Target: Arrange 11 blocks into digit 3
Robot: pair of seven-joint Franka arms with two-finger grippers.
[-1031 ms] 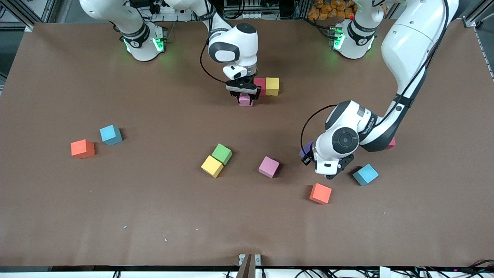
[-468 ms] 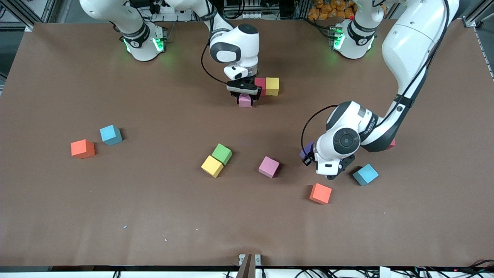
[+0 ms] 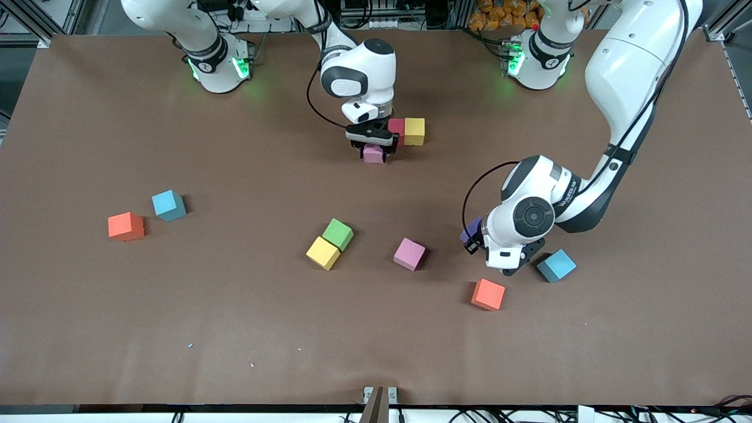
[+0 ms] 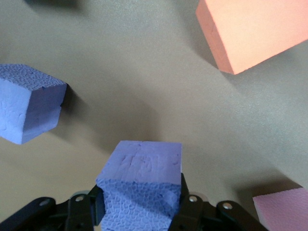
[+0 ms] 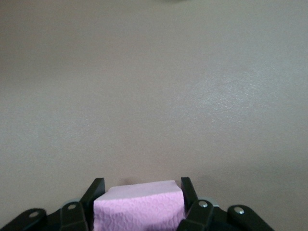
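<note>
The left tool (image 4: 139, 211) is clamped on a purple block (image 4: 142, 180) and hangs over the surface (image 3: 235, 329) between a loose pink block (image 3: 409, 254) and a light blue block (image 3: 556, 265), the arm's wrist hiding most of the purple cube from the front camera. The right tool (image 3: 374, 148) straddles a pink cube (image 3: 373, 154) resting on the surface just beside the red block (image 3: 396, 128) and yellow block (image 3: 414, 131) — its fingers (image 5: 188, 192) flank the cube, but whether they touch it is not clear.

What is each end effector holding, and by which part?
Left end effector: purple block, by two opposite sides, above the table. Right end effector: around the pink block beside the red block; grip cannot be told.
</note>
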